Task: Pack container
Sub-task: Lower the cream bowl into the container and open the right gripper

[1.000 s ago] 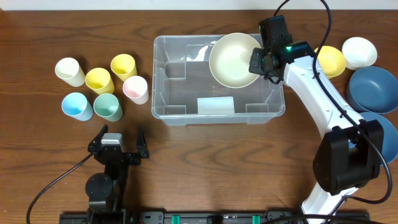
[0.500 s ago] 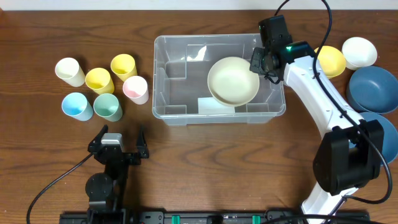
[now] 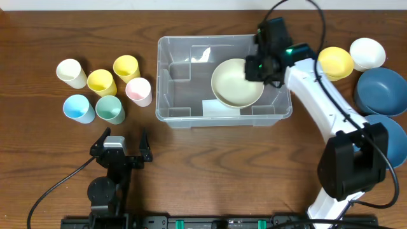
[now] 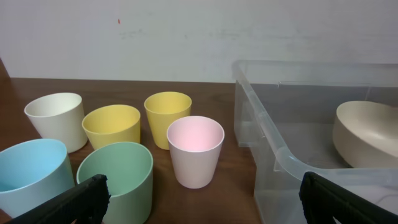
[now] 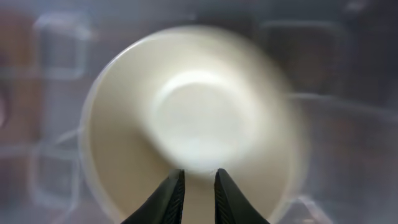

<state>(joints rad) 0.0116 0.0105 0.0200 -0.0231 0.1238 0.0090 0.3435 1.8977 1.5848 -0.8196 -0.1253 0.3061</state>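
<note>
The worktop [image 3: 191, 165] carries the container [image 3: 184, 95], its long axis running side to side. It sits directly under the right end effector [image 5: 198, 175] and ahead-right of the left end effector [image 3: 122, 141], so the right arm is nearer. A cream bowl [image 3: 234, 86] lies inside, just below the right fingers, which are narrowly parted and grip nothing; only the right wrist view shows that gap. The left end effector is wide open and empty, with a pink cup [image 4: 195, 149] just ahead.

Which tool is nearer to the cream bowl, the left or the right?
Right. The right tool hovers over the cream bowl inside the container; the left tool is outside it, far to the left.
</note>
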